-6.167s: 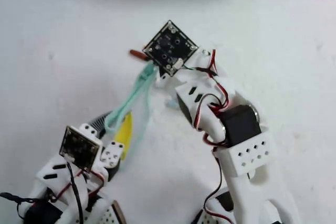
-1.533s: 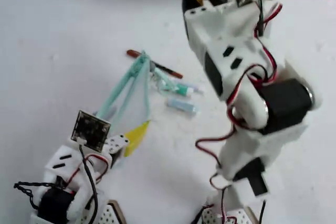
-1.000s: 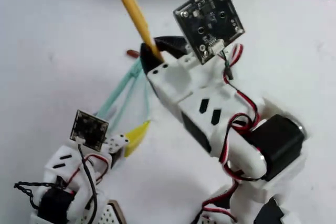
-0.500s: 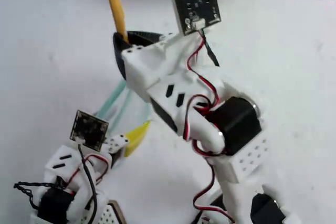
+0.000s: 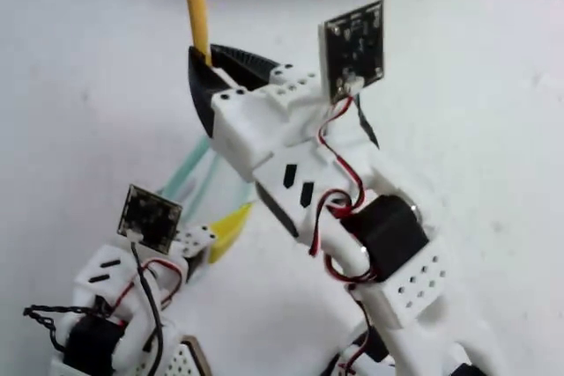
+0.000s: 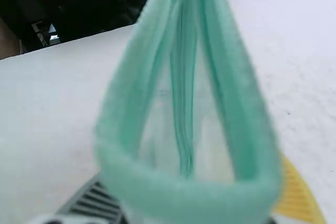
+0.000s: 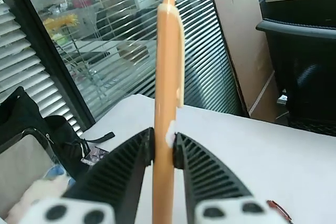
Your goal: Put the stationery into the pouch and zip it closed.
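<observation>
Pouch (image 6: 181, 98) in mint green sits at the left hand (image 5: 216, 231), which clamps its near end. Its rim is spread open in a wide loop, and its body stretches away from that hand toward the right hand (image 7: 164, 135). The right hand is closed on an orange pen (image 7: 168, 51), which stands upright above the black fingers, high over the white worktop (image 5: 88, 85). A red pen (image 7: 278, 209) lies on the worktop below the right hand. Beyond the worktop's edge are slatted blinds (image 7: 121, 35), a black chair (image 7: 302, 61) and a leaning board (image 7: 236, 45).
</observation>
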